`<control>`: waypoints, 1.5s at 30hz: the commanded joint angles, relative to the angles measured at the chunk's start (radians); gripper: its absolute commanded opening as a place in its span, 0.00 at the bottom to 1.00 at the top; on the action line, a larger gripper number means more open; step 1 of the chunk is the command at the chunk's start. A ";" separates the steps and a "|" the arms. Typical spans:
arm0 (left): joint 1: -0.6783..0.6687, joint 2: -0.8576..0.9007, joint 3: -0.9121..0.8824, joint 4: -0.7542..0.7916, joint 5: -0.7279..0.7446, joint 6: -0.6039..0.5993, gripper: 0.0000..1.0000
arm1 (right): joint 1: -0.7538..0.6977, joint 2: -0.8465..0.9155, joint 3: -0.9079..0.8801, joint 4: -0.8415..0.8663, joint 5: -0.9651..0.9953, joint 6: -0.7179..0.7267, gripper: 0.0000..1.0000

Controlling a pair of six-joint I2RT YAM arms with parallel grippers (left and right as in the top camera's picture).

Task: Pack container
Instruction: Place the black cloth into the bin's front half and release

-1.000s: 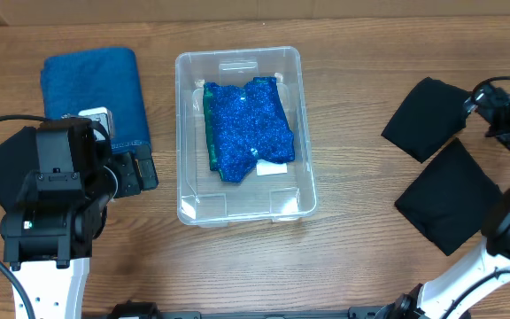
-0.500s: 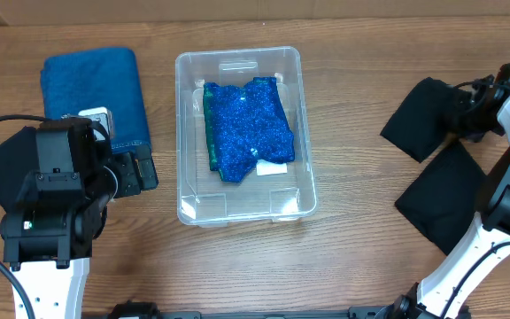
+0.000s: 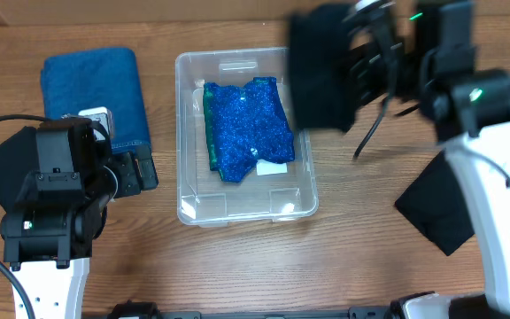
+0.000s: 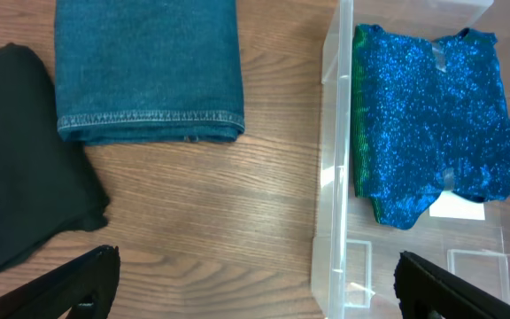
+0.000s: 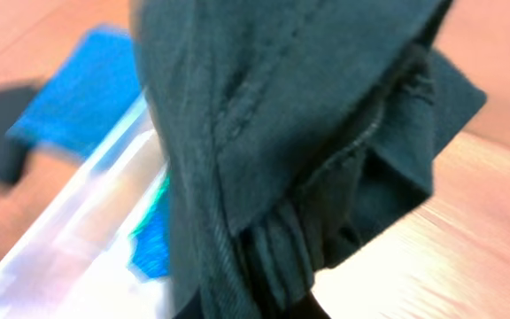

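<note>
Gripping a black garment [image 3: 320,71], the right gripper [image 3: 359,55] has it pinched and held up off the table [image 3: 352,266]. The overhead shot is pretty smeared on that side, but the fabric clearly hangs from that hand. In the right wrist view it fills most of the frame, bunched up with seams showing. The fingers are buried somewhere under it, so I can't make them out.

From overhead, the garment overlaps the far right corner of the container [image 3: 184,133], which sits about mid-table between the two arms. Lying inside it is a sparkly blue garment [image 3: 246,128] with a green edge along its left side. It covers most of the floor, and a white label [image 3: 273,168] peeks out at its near end.

Further right on the table, a black folded piece [image 3: 441,208] lies partly behind the right arm.

Over on the other side, the left gripper [image 4: 259,283] is spread wide with nothing in it. It hovers high over bare wood just beside the container's left wall. Folded denim [image 3: 96,89] lies beyond it, well to the left of the container. A black cloth [image 3: 3,168] sits next to the denim, mostly tucked under the left arm in the overhead view.
</note>
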 commanded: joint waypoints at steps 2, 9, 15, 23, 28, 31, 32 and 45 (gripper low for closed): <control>0.003 0.003 0.024 0.002 -0.006 -0.018 1.00 | 0.323 0.026 -0.023 -0.127 0.280 -0.260 0.04; 0.003 0.003 0.024 -0.010 -0.006 -0.018 1.00 | 0.515 0.143 -0.142 -0.146 0.302 -0.337 0.04; 0.003 0.003 0.024 -0.020 -0.006 -0.018 1.00 | 0.619 0.233 -0.192 -0.151 0.301 -0.416 0.04; 0.003 0.003 0.024 -0.021 -0.006 -0.018 1.00 | 0.488 0.264 -0.210 0.182 1.061 0.029 1.00; 0.003 0.003 0.024 -0.021 -0.006 -0.018 1.00 | 0.475 0.075 -0.209 0.156 1.242 0.368 1.00; 0.003 0.003 0.024 -0.021 -0.006 -0.018 1.00 | 0.324 -0.116 -0.210 0.035 1.109 0.740 1.00; 0.003 0.003 0.024 -0.021 -0.006 -0.018 1.00 | 0.257 -0.159 -0.210 -0.007 1.035 0.798 1.00; 0.003 0.003 0.024 -0.021 -0.006 -0.018 1.00 | -0.990 -0.233 -0.730 0.076 0.291 0.730 1.00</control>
